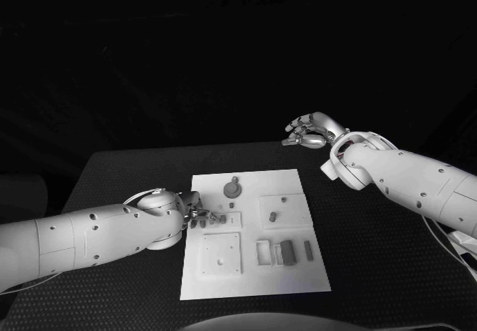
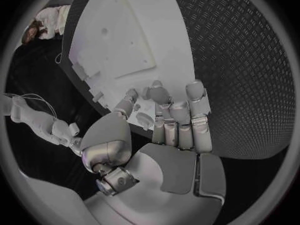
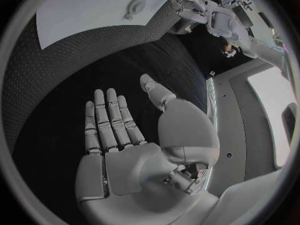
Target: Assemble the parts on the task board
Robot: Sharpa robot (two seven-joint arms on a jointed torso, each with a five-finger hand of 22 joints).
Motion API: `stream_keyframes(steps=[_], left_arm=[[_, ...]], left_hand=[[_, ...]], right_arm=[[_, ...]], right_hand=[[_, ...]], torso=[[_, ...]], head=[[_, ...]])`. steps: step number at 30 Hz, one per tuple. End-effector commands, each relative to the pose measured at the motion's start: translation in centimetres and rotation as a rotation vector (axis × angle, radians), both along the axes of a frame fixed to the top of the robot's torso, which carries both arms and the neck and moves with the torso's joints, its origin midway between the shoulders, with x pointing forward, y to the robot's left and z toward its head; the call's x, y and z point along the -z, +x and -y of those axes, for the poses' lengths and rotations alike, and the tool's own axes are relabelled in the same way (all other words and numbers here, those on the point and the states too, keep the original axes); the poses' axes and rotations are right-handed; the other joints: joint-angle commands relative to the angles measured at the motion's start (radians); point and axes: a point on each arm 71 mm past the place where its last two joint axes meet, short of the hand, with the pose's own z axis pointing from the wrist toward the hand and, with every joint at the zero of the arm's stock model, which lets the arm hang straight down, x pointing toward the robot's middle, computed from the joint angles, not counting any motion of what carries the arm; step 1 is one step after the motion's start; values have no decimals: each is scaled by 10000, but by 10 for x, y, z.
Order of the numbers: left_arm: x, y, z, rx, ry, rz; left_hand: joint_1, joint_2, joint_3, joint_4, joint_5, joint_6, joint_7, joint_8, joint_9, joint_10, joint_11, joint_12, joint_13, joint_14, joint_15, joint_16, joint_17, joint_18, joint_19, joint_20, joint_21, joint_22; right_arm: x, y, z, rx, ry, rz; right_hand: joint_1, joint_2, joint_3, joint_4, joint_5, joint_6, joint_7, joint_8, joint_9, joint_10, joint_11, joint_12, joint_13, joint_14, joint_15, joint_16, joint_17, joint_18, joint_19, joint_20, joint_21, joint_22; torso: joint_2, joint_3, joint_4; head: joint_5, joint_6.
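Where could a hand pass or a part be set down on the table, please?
Free: the black table right of the board, under the raised right hand; also the strip beyond the board's far edge. Crowded: the board's left edge, where the left hand works among the parts.

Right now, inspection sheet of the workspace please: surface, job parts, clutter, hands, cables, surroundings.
Surface: black table, textured, with the white task board lying flat in its middle.
Job's things: small grey parts on the board, among them a round piece near the far edge and an upright block near the front.
Clutter: nothing seen.
Hands: left hand at the board's left edge, fingers curled over it; whether it holds a part cannot be told. Right hand raised beyond the table's far edge, fingers apart, holding nothing.
Cables: thin cable along the right arm.
Surroundings: dark, with a person and equipment seen.
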Motion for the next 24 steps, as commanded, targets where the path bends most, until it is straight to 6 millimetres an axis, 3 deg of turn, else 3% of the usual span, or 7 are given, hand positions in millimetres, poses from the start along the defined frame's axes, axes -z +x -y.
stream_keyframes(steps=[1, 7, 11, 15, 20, 22, 24], left_arm=[[-4, 2, -2, -206, -365, 104], [-16, 9, -9, -621, -816, 267], [-26, 13, -10, -805, -1451, 506], [-38, 21, -8, -1005, -2633, 1008], [-47, 32, -6, -1015, -4038, 2046], [-49, 35, -2, -609, -4324, 2371], [-51, 39, 4, -101, -4438, 2698]], left_hand=[[-134, -168, 32, 30, -40, -157, 57, -96, -29, -140, 48, -138, -68, -123, 37, -140, -88, 244, -150, -11, -153, 20], [-133, -575, 547, 169, -39, -800, 321, -383, -134, -607, 297, -566, -260, -556, 286, -470, -306, 122, -556, 109, -600, -126], [-43, -487, 722, 13, -36, -1243, 574, -470, -132, -1250, 560, -1257, -605, -1184, 578, -1043, -578, -54, -1160, 338, -1211, -412], [397, -166, 817, -383, -6, -1581, 803, -464, -98, -1809, 828, -2003, -1003, -1729, 908, -1679, -890, -161, -1731, 631, -1799, -704], [2655, 441, 1017, -651, 446, -2034, 1088, -437, -84, -2471, 1293, -3143, -1746, -2415, 1540, -2585, -1301, -146, -2493, 1248, -2489, -1007], [3807, 393, 1539, -564, 78, -2108, 1122, -425, -118, -2590, 1430, -3526, -2043, -2562, 1680, -2897, -1435, -161, -2634, 1383, -2704, -1132], [4580, 288, 1992, -577, 41, -2131, 1167, -469, -212, -2539, 1577, -4012, -2452, -2699, 1961, -3379, -1629, -155, -2814, 1655, -3016, -1322]], right_arm=[[1, -1, -1, -126, 4, -4], [1, -1, 0, -113, -3, -14], [1, -1, -1, -115, -2, -14], [2, -1, 0, -112, -3, -23], [2, -1, -1, -114, 0, -33], [2, -1, 0, -110, 0, -38], [2, 0, 0, -104, 4, -44]], right_hand=[[-129, -6, -11, 61, -43, -65, 439, 61, -10, -23, 81, 17, -12, -4, 38, -66, 14, -178, -13, -25, -49, 12], [-129, -8, -10, 60, -43, -66, 439, 61, -11, -24, 81, 17, -15, -5, 39, -70, 17, -178, -13, -25, -52, 16], [-129, -9, -10, 61, -43, -66, 439, 62, -12, -24, 81, 18, -16, -4, 39, -71, 19, -178, -12, -25, -54, 18], [-128, -7, -8, 61, -43, -67, 439, 62, -13, -24, 81, 19, -18, -4, 39, -73, 21, -177, -12, -26, -56, 20], [-124, -2, -4, 60, -43, -66, 439, 64, -13, -24, 81, 20, -20, -2, 38, -75, 25, -176, -10, -27, -58, 24], [-121, 1, -2, 58, -43, -65, 438, 64, -14, -24, 80, 21, -21, -1, 37, -75, 26, -176, -8, -27, -60, 26], [-118, 3, 0, 57, -43, -65, 438, 65, -14, -23, 80, 22, -22, 0, 37, -76, 28, -175, -7, -28, -61, 28]], torso=[[2, 8, -5], [-1, 16, 1], [2, 15, 4], [1, 6, -4], [3, 9, -15], [3, 11, -14], [3, 13, -12]], head=[[1, 16], [-8, 36], [-12, 55], [-7, 92], [-6, 137], [-15, 157], [-19, 167]])
